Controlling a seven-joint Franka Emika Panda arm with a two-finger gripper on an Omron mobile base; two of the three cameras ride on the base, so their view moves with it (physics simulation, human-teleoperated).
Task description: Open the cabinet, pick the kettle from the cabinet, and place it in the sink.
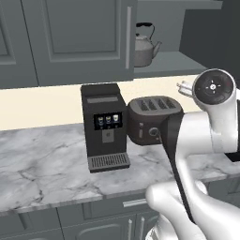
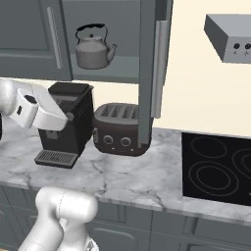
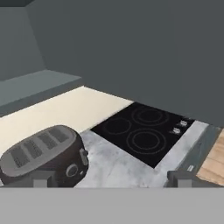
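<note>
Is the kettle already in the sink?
No, the kettle stands on the shelf inside the open cabinet, above the toaster.

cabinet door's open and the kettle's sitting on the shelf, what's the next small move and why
Probably raise the open gripper toward the kettle: it stands free on the cabinet shelf, while the hand view looks down at the toaster and stovetop.
</note>
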